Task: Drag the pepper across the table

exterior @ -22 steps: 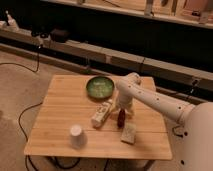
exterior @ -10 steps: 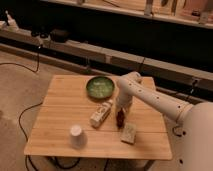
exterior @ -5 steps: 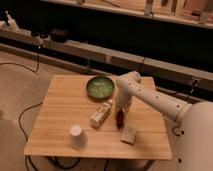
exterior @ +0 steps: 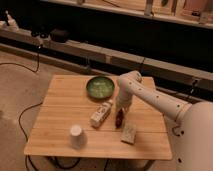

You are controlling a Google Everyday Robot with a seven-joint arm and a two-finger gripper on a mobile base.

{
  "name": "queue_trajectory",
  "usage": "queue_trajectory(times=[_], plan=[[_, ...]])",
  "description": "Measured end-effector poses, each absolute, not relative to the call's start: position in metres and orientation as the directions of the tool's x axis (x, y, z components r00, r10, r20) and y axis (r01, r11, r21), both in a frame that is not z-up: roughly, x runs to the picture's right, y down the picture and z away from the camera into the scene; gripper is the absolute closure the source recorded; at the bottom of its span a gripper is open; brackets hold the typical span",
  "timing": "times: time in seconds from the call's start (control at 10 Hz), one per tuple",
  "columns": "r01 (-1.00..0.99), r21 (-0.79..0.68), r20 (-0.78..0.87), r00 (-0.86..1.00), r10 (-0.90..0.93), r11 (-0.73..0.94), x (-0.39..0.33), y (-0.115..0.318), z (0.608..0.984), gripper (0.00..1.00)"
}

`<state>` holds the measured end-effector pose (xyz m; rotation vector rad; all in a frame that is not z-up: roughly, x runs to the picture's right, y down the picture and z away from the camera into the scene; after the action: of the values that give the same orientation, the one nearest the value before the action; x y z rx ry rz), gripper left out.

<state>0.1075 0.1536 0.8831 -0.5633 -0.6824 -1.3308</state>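
The pepper is a small dark red chili lying on the light wooden table, right of centre. It sits between the white bottle and the pale beige block. The white arm reaches in from the right and bends down over the table. My gripper points down right above the pepper's far end, at or touching it.
A green bowl stands at the table's back, just behind and left of the arm. A white cup stands near the front left. The bottle lies on its side close to the left of the pepper. Cables run across the floor on the left.
The gripper has partly closed at the pepper, and the pepper has stayed in about the same spot. The other objects have not moved.
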Motion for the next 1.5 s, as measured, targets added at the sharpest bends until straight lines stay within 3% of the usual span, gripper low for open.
queue_trajectory(times=[0.2, 1.5], plan=[[0.987, 0.017, 0.730, 0.097, -0.676, 0.160, 0.107, 0.153, 0.884, 0.92], [0.941, -0.242, 0.620, 0.336, -0.709, 0.234, 0.270, 0.093, 0.947, 0.92]])
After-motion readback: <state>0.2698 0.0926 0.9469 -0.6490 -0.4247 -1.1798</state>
